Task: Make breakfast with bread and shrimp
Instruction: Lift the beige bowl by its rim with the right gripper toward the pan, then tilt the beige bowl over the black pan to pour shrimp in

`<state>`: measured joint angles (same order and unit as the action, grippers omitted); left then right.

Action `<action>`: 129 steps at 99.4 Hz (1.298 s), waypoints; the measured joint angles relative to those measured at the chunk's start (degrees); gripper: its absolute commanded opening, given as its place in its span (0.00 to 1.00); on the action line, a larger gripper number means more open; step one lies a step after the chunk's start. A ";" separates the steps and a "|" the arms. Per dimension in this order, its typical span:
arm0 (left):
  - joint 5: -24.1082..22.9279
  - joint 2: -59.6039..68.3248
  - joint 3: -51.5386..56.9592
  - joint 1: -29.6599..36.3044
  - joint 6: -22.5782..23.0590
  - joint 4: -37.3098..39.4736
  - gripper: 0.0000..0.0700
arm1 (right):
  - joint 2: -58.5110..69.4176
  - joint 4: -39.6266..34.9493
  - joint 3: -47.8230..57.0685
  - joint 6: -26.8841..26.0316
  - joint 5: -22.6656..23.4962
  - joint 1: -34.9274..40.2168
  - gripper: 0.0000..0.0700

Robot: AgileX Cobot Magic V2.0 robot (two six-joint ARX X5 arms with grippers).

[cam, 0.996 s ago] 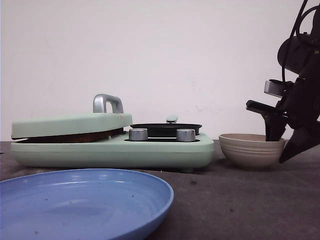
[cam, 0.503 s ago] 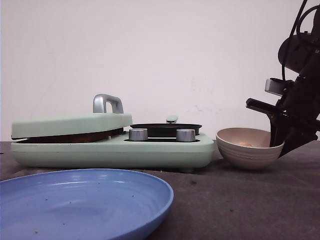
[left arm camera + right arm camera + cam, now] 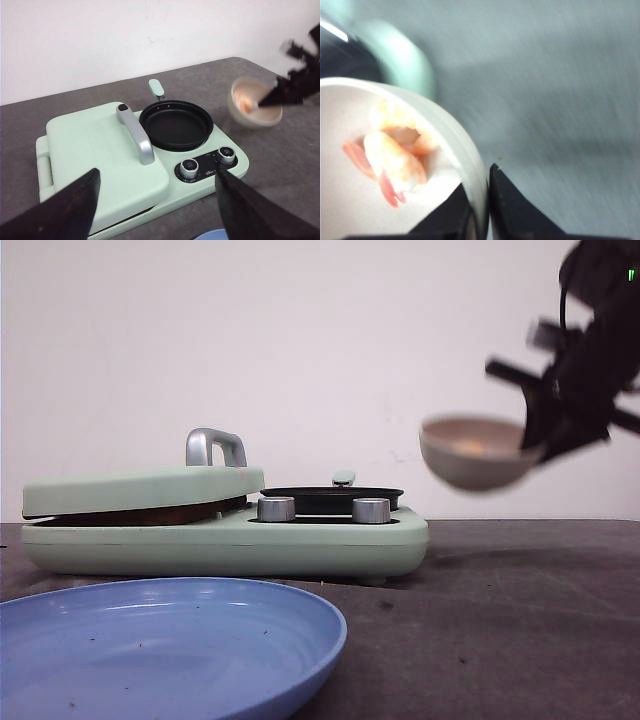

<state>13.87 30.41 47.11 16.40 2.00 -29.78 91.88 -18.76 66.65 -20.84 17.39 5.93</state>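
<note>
My right gripper (image 3: 545,445) is shut on the rim of a beige bowl (image 3: 472,452) and holds it in the air to the right of the mint-green cooker (image 3: 225,530). Pink-orange shrimp (image 3: 395,157) lie in the bowl (image 3: 445,130); they also show in the left wrist view (image 3: 245,100). The cooker's black pan (image 3: 176,125) is empty and its left lid (image 3: 100,160) is shut, with a brown edge in the gap (image 3: 140,515). The bread's faces are hidden. My left gripper (image 3: 157,210) is open and empty above the cooker's front.
A large blue plate (image 3: 160,645) sits at the front left, empty but for crumbs. Two silver knobs (image 3: 277,508) stand on the cooker's front. A white wall runs along the back of the grey table (image 3: 500,620).
My right gripper tilted the bowl on the table, then lifted it up and a little left into the air. The left side has not changed.
</note>
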 measured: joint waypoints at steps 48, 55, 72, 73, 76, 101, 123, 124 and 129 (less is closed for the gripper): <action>0.00 0.00 0.00 0.00 0.00 0.00 0.56 | -0.26 5.81 7.63 1.16 -4.63 7.37 0.00; 0.00 0.00 0.00 0.00 0.00 0.00 0.56 | 0.42 9.11 7.63 1.73 -6.05 8.74 0.00; 0.00 0.00 0.00 0.00 0.00 0.00 0.56 | 3.89 16.70 7.63 5.55 -11.85 12.68 0.00; 0.00 0.00 0.00 0.00 0.00 0.00 0.56 | 4.20 17.31 7.63 5.90 -12.17 12.92 0.00; 0.00 0.00 0.00 0.00 0.00 0.00 0.56 | 4.94 19.12 7.63 7.02 -13.03 13.64 0.00; 0.00 0.00 0.00 0.00 0.00 0.00 0.56 | 11.47 33.55 7.63 16.59 -20.52 18.88 0.00; 0.00 0.00 0.00 0.00 0.02 0.00 0.56 | 16.65 42.05 7.63 28.24 -28.96 22.43 0.00; 0.00 0.00 0.00 0.00 0.02 0.00 0.56 | 16.70 42.40 7.63 28.92 -29.64 22.58 0.00; 0.00 0.00 0.00 0.00 0.04 0.00 0.56 | 16.74 44.22 7.63 32.63 -33.27 23.30 0.00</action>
<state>13.87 30.41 47.11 16.40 2.04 -29.78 108.62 25.45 74.28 11.79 -15.88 29.23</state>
